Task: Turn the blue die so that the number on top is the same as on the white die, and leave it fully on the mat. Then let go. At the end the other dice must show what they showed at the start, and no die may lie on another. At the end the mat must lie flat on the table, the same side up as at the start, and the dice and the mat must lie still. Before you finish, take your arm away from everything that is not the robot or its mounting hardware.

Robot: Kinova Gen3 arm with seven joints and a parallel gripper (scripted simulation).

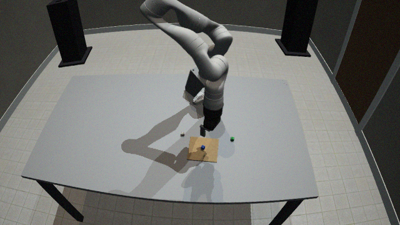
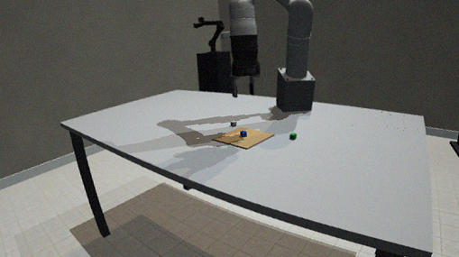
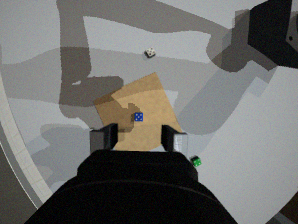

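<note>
Blue die [image 1: 202, 147]: small cube, saturated blue, pale flecks on its faces. It sits on the mat [image 1: 210, 154], inside all edges, near the middle and partly in the arm's shadow. Pips too small to read in the top and exterior views.

Mat: tan, square-ish, lying flat on the grey table [image 1: 94, 125]. It carries the blue die only.

White die [image 1: 182, 134]: on the bare table, off the mat, near the mat's corner on the base side. In the wrist view a dark mark shows on one face [image 3: 150, 52], but the number cannot be read.

Green die [image 1: 232, 139]: on the bare table, off the opposite side of the mat, apart from it. Face not legible.

Gripper [image 2: 243, 87]: hangs well above the table, pointing down, fingers spread to their full width, nothing between them. In the wrist view the two fingertips frame the near edge of the mat, with the blue die [image 3: 137, 116] between and beyond them.

Hidden or cut off: the gripper body blocks the lower half of the wrist view; the arm's upper links run out of the top and exterior frames.
</note>
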